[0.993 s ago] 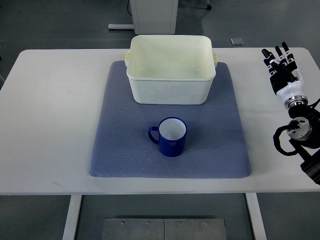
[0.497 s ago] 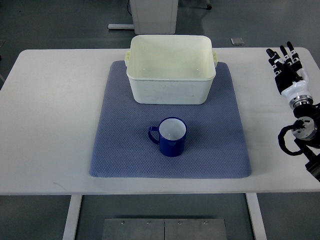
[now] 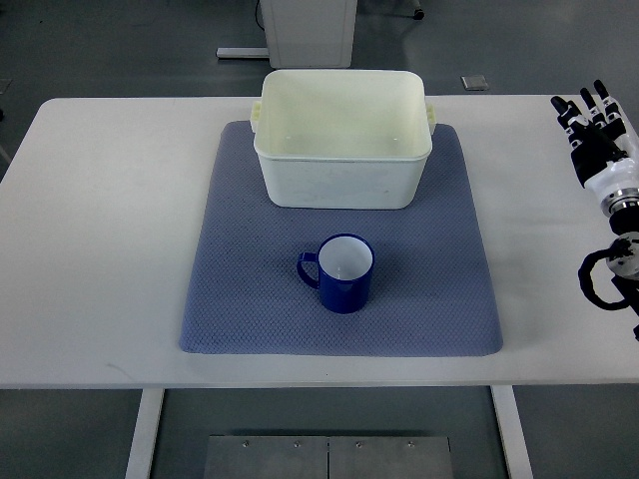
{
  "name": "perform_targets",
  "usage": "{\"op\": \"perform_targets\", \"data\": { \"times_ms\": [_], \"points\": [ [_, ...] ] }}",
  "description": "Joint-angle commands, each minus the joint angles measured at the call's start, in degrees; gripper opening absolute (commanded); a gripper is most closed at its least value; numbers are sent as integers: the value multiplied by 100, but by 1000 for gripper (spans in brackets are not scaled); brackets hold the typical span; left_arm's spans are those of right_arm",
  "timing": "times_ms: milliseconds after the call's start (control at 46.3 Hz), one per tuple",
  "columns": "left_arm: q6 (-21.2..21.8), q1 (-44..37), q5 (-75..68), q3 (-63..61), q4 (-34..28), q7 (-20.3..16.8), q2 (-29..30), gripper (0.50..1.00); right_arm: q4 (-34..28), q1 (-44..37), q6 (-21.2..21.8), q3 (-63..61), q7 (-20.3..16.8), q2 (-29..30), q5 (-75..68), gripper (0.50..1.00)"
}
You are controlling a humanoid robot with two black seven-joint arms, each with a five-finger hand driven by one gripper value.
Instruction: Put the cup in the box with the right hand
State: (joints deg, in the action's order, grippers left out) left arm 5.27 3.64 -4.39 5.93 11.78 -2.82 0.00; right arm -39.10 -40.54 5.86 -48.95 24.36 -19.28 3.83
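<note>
The blue cup (image 3: 345, 273) stands upright on a blue-grey textured mat (image 3: 240, 299), its white inside showing and its handle pointing toward the picture's left. Just beyond it, at the far part of the same mat, sits the cream plastic box (image 3: 341, 175), open-topped, with small handles at its sides; cup and box are near but apart. The mat lies flat in the middle of a white table (image 3: 100, 249). At the table's right edge the right hand (image 3: 597, 140) rests over the tabletop, well apart from the cup, its dark fingers (image 3: 584, 110) extended and relaxed, holding nothing. Around the table is a grey floor (image 3: 120, 50), with a white cabinet base (image 3: 305, 30) behind and a metal plate (image 3: 324, 457) below the near edge.
</note>
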Motion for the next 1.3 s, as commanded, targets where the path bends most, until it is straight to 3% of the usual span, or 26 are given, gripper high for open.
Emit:
{"op": "perform_targets", "data": {
  "times_ms": [0,130,410,734,864,885,1080,1274],
  "points": [
    [0,5,0,4,0,0,0,1000,-18,-6,38,-1,-1,-111,4,1000],
    [0,-4,0,-4,0,0,0,1000,-36,20,143,-1,-1,-225,4,1000],
    [0,-4,0,-4,0,0,0,1000,-246,292,1137,360,42,-682,-31,1000],
    [0,5,0,-4,0,0,0,1000,-2162,1171,1146,395,86,-2255,503,1000],
    [0,5,0,-4,0,0,0,1000,-2752,1664,1128,360,394,-2651,1120,1000],
    [0,5,0,-4,0,0,0,1000,-3004,1960,1111,369,638,-2799,1329,1000],
    [0,-4,0,-4,0,0,0,1000,-3103,2481,1084,360,1053,-2836,2183,1000],
    [0,-4,0,4,0,0,0,1000,-3375,2815,672,369,1064,-2809,3035,1000]
  ]
}}
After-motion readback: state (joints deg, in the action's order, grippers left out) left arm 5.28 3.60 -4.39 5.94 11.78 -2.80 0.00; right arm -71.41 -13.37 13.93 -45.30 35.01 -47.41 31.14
